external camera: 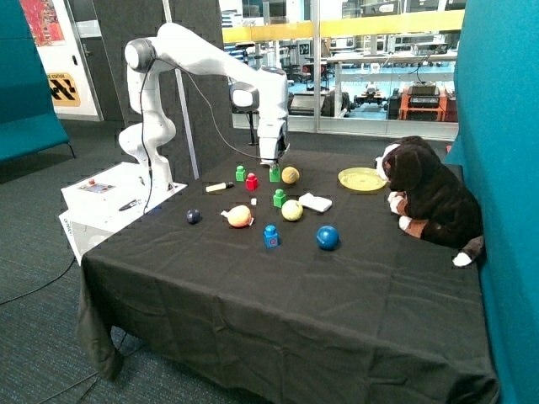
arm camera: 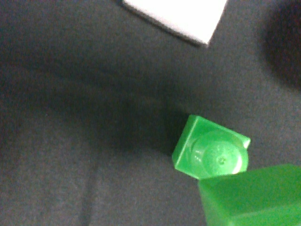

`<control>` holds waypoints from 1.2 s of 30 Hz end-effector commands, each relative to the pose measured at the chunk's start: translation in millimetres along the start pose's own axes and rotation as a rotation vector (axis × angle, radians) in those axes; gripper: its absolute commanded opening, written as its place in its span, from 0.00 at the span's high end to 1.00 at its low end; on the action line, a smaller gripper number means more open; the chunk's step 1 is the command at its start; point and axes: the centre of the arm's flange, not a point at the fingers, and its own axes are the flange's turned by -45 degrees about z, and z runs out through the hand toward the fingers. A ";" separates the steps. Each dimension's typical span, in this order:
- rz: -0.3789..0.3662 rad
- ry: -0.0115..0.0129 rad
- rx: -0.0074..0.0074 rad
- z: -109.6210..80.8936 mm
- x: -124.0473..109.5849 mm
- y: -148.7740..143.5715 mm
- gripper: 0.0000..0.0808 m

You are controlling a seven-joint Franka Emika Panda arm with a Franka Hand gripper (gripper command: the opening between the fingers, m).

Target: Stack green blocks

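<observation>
My gripper (external camera: 272,164) hangs over the back of the table, shut on a green block (external camera: 274,175) that sits at its tip. In the wrist view this held block (arm camera: 254,200) fills the near corner. A little below and beside it a second green block (arm camera: 211,153) stands on the cloth with its round stud up. In the outside view that second block (external camera: 279,198) is nearer the front than the gripper. A third green block (external camera: 240,173) stands beside the red block (external camera: 251,182). My fingers do not show in the wrist view.
A white box (external camera: 315,202) (arm camera: 174,14) lies close to the second green block. Balls lie around: yellowish (external camera: 290,175), yellow-green (external camera: 291,209), blue (external camera: 327,237), dark (external camera: 193,216), orange-white (external camera: 240,216). A blue block (external camera: 270,236), a yellow plate (external camera: 362,178) and a plush dog (external camera: 429,198) share the black cloth.
</observation>
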 end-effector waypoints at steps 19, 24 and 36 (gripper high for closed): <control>-0.024 0.0086 -0.0034 13.1 13.2 -2.0 1.00; -0.019 0.0086 -0.0034 14.4 11.7 1.6 1.00; -0.011 0.0087 -0.0034 25.0 4.6 7.9 1.00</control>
